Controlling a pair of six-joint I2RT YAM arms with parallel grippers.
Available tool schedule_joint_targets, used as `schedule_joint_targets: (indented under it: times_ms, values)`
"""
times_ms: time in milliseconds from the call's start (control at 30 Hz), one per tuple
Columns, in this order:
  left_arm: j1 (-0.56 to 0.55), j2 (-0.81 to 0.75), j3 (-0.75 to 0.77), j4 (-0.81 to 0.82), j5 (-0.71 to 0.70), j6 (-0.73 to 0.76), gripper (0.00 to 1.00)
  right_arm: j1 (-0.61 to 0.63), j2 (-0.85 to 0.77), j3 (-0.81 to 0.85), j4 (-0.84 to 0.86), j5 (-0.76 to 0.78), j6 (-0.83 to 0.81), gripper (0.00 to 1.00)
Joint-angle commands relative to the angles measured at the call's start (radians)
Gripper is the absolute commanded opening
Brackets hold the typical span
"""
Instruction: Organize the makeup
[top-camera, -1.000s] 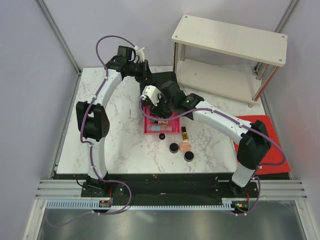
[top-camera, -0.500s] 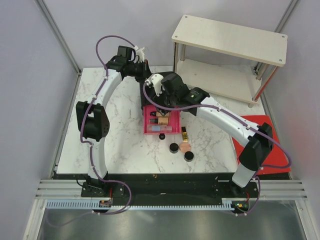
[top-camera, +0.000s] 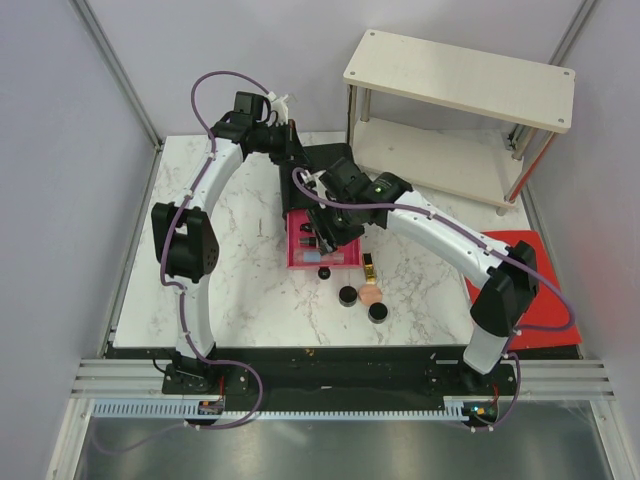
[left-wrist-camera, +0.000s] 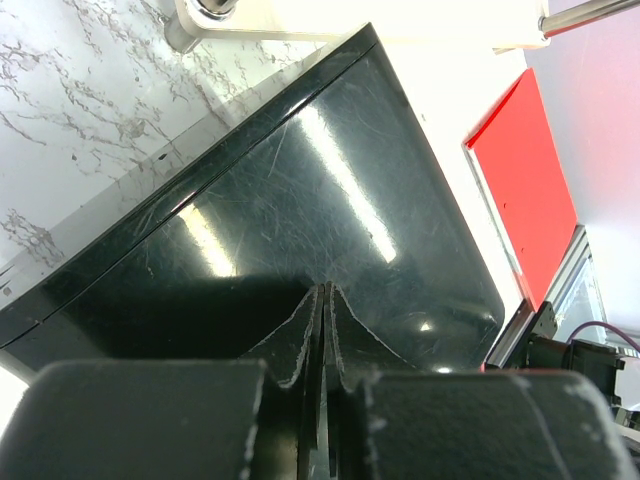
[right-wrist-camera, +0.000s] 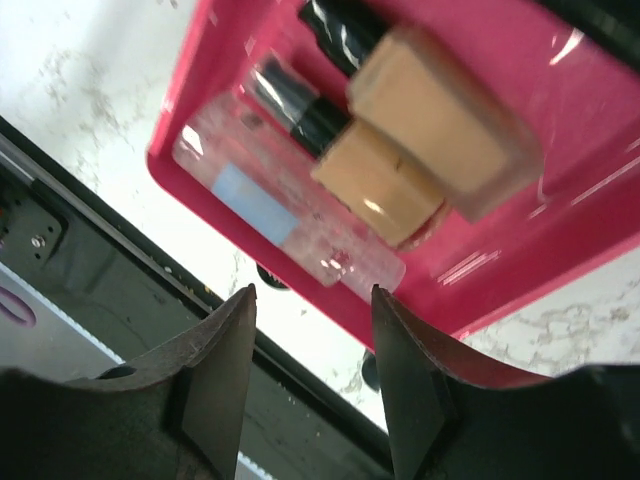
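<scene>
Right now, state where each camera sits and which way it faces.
Top external: above and behind the robot, looking down at the table; left arm and right arm show.
Left wrist: looking along shut left fingers onto the black box.
Right wrist: looking down between open right fingers into the pink drawer.
Shared: top and right wrist show the drawer.

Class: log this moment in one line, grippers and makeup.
left gripper shut at black box | right gripper open over pink drawer | beige tubes, clear container in drawer | black jars, peach puff on table
</scene>
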Motion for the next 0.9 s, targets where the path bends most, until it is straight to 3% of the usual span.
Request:
schedule_joint_targets:
  times_ms: [0, 133, 333, 533, 700, 800, 867]
  values:
    - [0.009, 0.065, -0.066, -0.190, -0.142, 0.057, 0.07, 0.005, -0.095, -0.077, -0.045, -0.016, 0.045, 0.56]
    - [0.009, 0.048, -0.082, -0.196, -0.142, 0.058, 0.07, 0.007, -0.125, -0.150, -0.022, -0.039, 0.052, 0.53]
    - [0.009, 0.035, -0.099, -0.208, -0.151, 0.063, 0.07, 0.017, -0.177, -0.228, 0.030, -0.075, 0.114, 0.32]
    - [0.008, 0.024, -0.115, -0.227, -0.184, 0.049, 0.07, 0.030, -0.216, -0.262, 0.084, -0.045, 0.219, 0.32]
    - [0.008, 0.027, -0.110, -0.248, -0.197, 0.042, 0.07, 0.066, -0.250, -0.401, 0.231, -0.046, 0.297, 0.30]
    - [0.009, 0.028, -0.112, -0.251, -0.198, 0.040, 0.07, 0.096, -0.251, -0.452, 0.279, -0.032, 0.311, 0.21]
    - [0.009, 0.036, -0.110, -0.253, -0.198, 0.039, 0.07, 0.117, -0.244, -0.472, 0.294, 0.004, 0.305, 0.09]
